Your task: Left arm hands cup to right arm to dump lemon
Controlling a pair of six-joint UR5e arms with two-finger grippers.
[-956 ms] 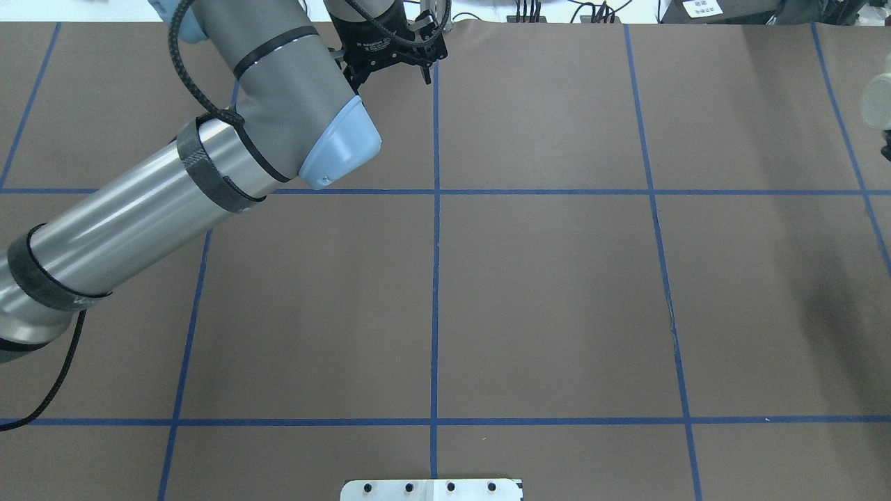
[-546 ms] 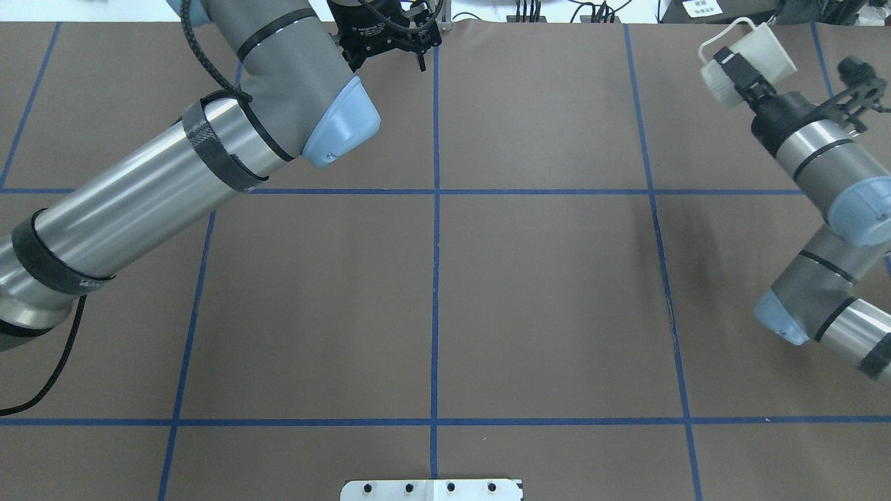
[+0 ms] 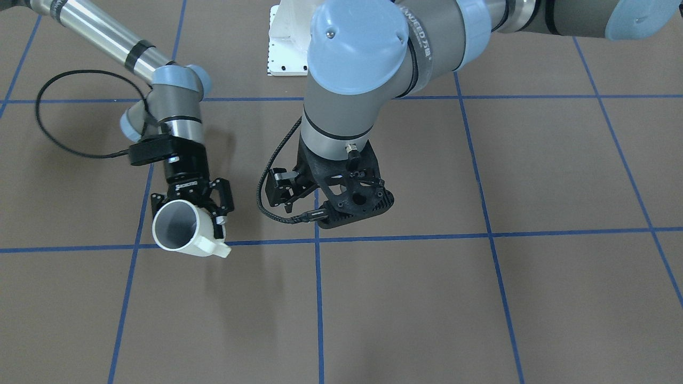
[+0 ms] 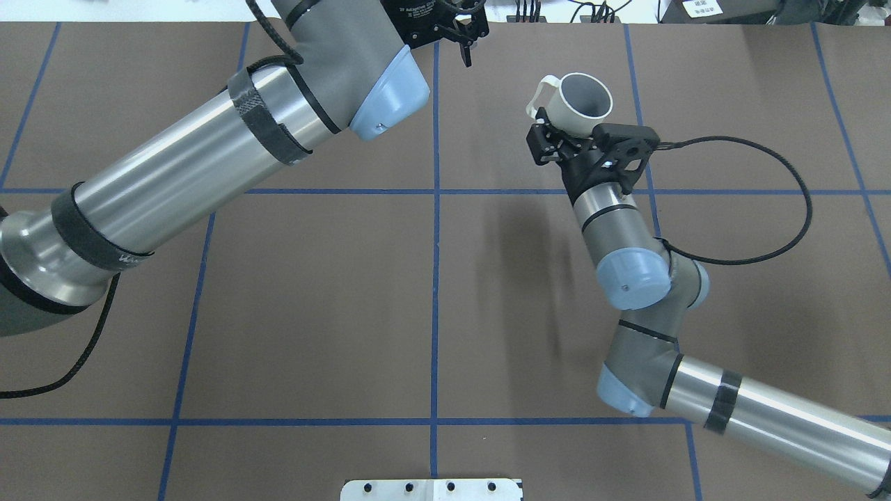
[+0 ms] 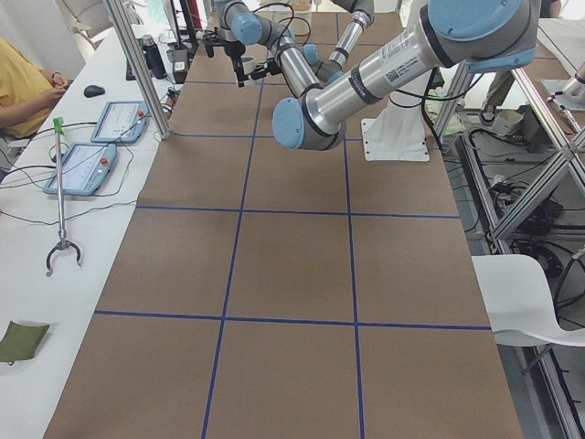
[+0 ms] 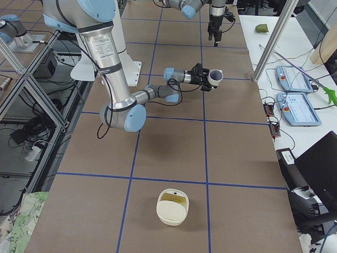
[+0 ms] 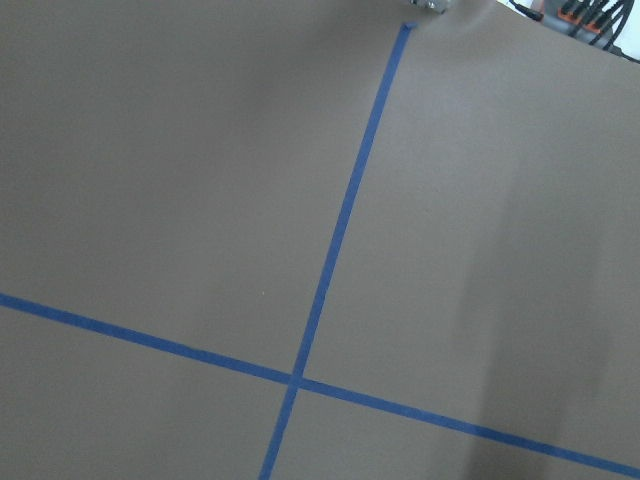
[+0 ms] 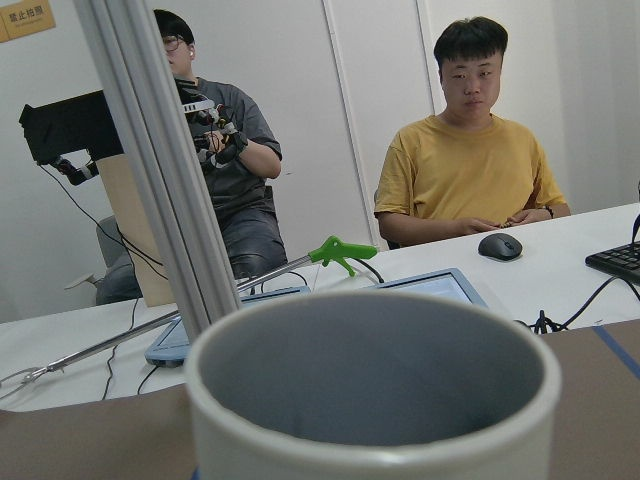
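A robotics lab: tape-gridded table (image 4: 543, 313), aluminium framing (image 6: 278, 32), teach pendants (image 6: 298, 109), operators (image 8: 470, 170) seated alongside.

White print on the body of the black left gripper (image 4: 457, 43), at the far edge of the worktop, begins "2F Adaptive"; the rest is too small to read. Pale lettering on the grey joint housing of the left arm (image 3: 421, 26) reads in part "UNIVERSAL". Black print runs along that arm's silver tube (image 5: 402, 62) but is too small to make out. A white paper label (image 4: 703, 7) beyond the worktop's far right corner and a yellow wall sign (image 8: 22, 17) carry dark characters, none clearly legible.
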